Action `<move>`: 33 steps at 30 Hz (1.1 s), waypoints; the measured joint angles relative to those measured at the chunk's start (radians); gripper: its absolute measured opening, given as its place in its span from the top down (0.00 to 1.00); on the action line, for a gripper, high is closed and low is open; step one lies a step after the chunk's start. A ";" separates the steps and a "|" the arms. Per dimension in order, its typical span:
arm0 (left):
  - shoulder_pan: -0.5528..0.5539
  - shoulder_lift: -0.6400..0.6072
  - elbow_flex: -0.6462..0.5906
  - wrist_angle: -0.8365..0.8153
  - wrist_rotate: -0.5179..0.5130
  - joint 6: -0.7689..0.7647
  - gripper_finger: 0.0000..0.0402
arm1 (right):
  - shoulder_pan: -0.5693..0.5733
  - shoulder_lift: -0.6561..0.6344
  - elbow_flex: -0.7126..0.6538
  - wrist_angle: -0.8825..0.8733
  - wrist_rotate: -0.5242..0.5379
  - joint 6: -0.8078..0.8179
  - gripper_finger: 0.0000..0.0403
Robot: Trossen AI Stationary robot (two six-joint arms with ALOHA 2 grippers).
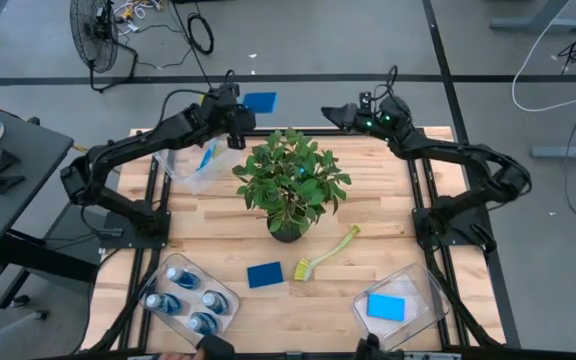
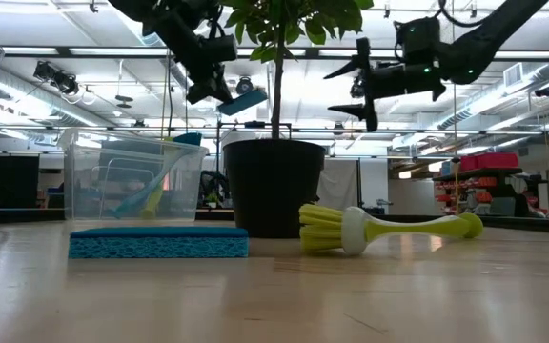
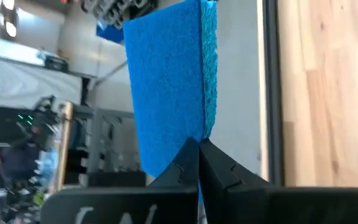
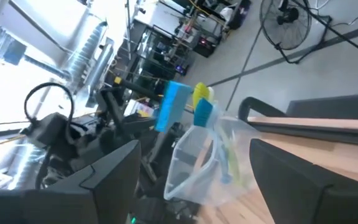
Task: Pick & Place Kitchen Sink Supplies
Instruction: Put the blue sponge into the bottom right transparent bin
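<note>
Near edge of table [image 1: 268, 325]: clear bin [image 1: 190, 292] w/ blue bottles [image 1: 180, 278] on the left, another clear bin [image 1: 400, 302] w/ a flat blue sponge [image 1: 386, 307] on the right. Between them a second sponge [image 1: 264, 274] lies flat on the wood, just beside the yellow-green dish brush [image 1: 325, 254], which lies on its side, bristle head toward the sponge. Mid-table: potted plant [image 1: 290, 185]. Far-left corner: third bin [image 1: 190, 160] w/ brushes leaning inside.

Far edge: left arm stretched fwd & raised above the table, left pincer [image 1: 243, 108] pressed together on a third blue sponge [image 1: 260, 102], pinching it by one edge; the sponge hangs in the air past the table's back edge, tilted in low view. Right arm also raised at the far side, elbow bent, right pincer [image 1: 340, 114] spread wide, nothing between its fingers, pointing toward the left pincer, apart from it.
</note>
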 joint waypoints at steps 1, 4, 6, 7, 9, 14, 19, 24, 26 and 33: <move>0.000 0.002 0.000 0.009 0.007 0.013 1.00 | 0.000 0.016 0.014 -0.001 -0.006 0.000 0.25; 0.000 0.009 0.000 0.023 0.032 0.040 1.00 | 0.000 0.061 0.071 -0.004 -0.022 -0.001 0.25; -0.007 0.020 0.001 0.041 0.041 0.072 1.00 | 0.000 0.083 0.113 -0.010 -0.024 -0.002 0.25; -0.011 0.028 0.001 0.043 0.041 0.087 1.00 | 0.000 0.093 0.129 -0.015 -0.023 -0.006 0.25; -0.015 0.048 0.000 0.042 0.039 0.113 1.00 | 0.000 0.112 0.165 -0.027 -0.015 -0.010 0.25; -0.033 0.091 0.000 0.091 0.035 0.124 1.00 | 0.002 0.127 0.211 -0.113 0.017 -0.044 0.25; -0.050 0.113 0.000 0.109 0.042 0.156 1.00 | 0.008 0.127 0.212 -0.202 0.049 -0.070 0.25; -0.056 0.120 0.000 0.110 0.044 0.170 1.00 | 0.010 0.153 0.212 -0.233 0.058 -0.066 0.25; -0.056 0.120 0.000 0.110 0.043 0.170 1.00 | 0.015 0.181 0.212 -0.210 0.058 -0.034 0.25; -0.066 0.119 0.000 0.111 0.064 0.191 1.00 | 0.062 0.304 0.222 -0.049 0.060 0.085 0.25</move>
